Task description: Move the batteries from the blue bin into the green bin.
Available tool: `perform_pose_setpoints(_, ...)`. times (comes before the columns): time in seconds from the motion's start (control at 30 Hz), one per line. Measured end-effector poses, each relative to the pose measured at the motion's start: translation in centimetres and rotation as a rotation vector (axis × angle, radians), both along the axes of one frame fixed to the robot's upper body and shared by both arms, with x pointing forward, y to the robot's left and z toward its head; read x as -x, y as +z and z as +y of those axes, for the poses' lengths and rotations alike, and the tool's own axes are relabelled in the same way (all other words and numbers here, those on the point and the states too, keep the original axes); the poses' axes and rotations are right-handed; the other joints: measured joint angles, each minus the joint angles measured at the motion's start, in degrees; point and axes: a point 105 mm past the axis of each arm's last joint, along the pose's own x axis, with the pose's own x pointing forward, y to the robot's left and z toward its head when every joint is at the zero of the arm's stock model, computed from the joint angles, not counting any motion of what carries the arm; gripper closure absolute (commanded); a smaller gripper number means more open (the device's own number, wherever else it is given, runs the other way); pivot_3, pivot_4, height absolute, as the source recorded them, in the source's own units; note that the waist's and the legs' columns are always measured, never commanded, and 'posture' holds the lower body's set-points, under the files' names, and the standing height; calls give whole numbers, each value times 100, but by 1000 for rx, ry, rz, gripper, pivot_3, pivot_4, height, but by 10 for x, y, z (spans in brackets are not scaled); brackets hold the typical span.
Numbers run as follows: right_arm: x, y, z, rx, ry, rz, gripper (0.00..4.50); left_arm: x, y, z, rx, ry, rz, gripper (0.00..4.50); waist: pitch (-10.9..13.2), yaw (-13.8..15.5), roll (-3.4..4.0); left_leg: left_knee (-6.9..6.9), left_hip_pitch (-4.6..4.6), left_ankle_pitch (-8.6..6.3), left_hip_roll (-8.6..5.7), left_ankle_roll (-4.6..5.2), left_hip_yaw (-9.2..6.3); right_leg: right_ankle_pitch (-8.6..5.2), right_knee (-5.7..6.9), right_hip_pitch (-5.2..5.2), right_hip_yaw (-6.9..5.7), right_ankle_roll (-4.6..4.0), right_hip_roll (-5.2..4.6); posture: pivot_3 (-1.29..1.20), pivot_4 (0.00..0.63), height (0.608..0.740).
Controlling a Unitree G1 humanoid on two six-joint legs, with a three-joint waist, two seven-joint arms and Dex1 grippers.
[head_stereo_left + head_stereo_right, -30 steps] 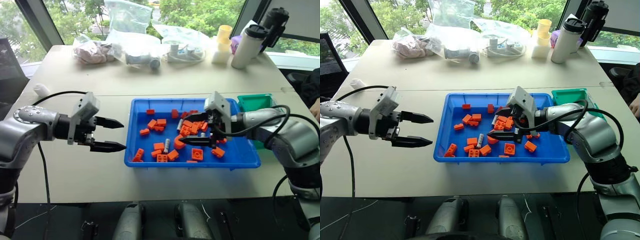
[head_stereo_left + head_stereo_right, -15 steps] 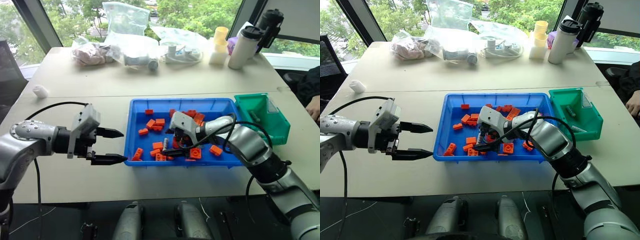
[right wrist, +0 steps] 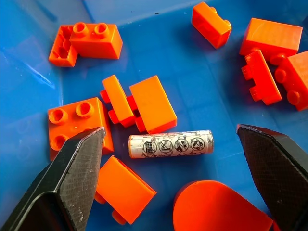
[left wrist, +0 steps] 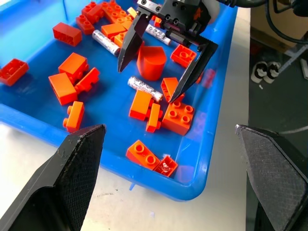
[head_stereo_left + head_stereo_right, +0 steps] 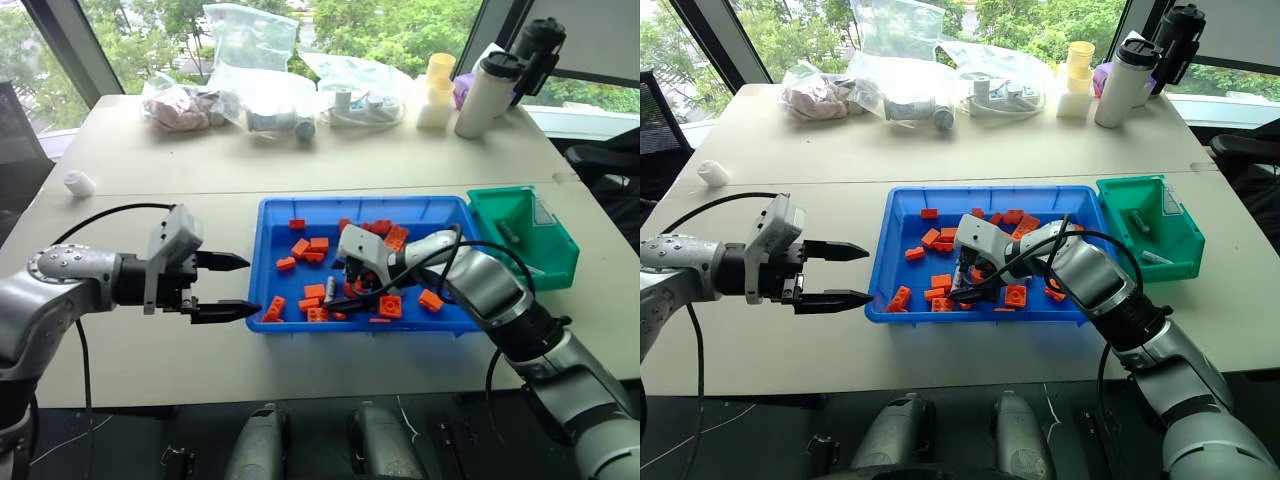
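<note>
right tool [image 4: 153,72] is down inside the blue bin [image 5: 275,222], fingers spread wide, gripping nothing. a battery [image 3: 170,144] lies flat on the bin floor right between its two fingertips, not touching either one as far as i can see. orange bricks [image 3: 87,38] crowd round it, one brick just beside the battery's long side, and an orange rounded piece [image 4: 151,62] sits close by. two more batteries [image 4: 105,42] lie further back in the bin near the brick pile, one partly behind the right tool.

left tool [image 5: 232,288] hovers over the desk [image 5: 130,200] just outside the bin's left wall, fingers apart, empty, pointing toward the bin.

green bin [image 5: 553,262] stands on the desk touching or nearly touching the blue bin's right end; there's a small grey thing inside it, prob a battery but too small to tell.

far side of the desk: clear plastic bags [image 5: 250,70], a white bottle w/ black lid [image 5: 485,90], a yellowish cup stack [image 5: 440,85]. small white wad [image 5: 78,182] near the left edge.
</note>
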Motion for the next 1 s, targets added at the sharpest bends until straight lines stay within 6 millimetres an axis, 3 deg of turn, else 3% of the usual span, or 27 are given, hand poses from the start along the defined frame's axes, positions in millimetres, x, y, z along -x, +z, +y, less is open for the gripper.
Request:
perform_pose_setpoints(0.17, -5, -1, 6, 7, 15, -17, 25, -1, 0, -1, 13, 11, -3, 0, -1, -8, -1, -2, 7, 0, 0, 0, 0, 0, 1, 5, 0, 0, 0, 0, 150, 740)
perform_pose_setpoints(0.27, -8, -11, 1, 48, -4, -6, 25, -3, 0, -1, 11, 24, -5, 0, -1, -3, -1, -2, 8, 0, 0, 0, 1, 0, 0, 6, 0, 0, -1, 0, 150, 740)
perform_pose_setpoints(0.63, -8, -12, -4, 65, 6, -10, 25, -3, 0, -6, 32, 32, -5, 0, -2, 0, -2, -2, 10, 0, -1, -1, 1, 0, 0, 7, 1, 0, -2, 0, 150, 740)
perform_pose_setpoints(0.73, -7, -13, -4, 67, 6, -10, 892, -4, 0, -7, 34, 38, -9, 0, -2, 1, -2, -2, 10, 0, -1, 0, 1, 0, 1, 8, 1, 0, -2, 0, 150, 740)
perform_pose_setpoints(0.83, -7, -13, -4, 65, 3, -8, 2283, -5, 3, -8, 38, 33, -20, 0, -2, 0, -2, -2, 11, 0, -1, 0, 1, 0, 0, 8, 0, 0, -1, 0, 150, 740)
perform_pose_setpoints(1.0, -7, -13, -3, 53, 1, -11, 2308, -7, 2, -9, 37, 28, -14, 0, -2, 0, -2, -2, 11, 0, -1, -1, 1, 0, 1, 9, 0, 0, -1, 0, 150, 740)
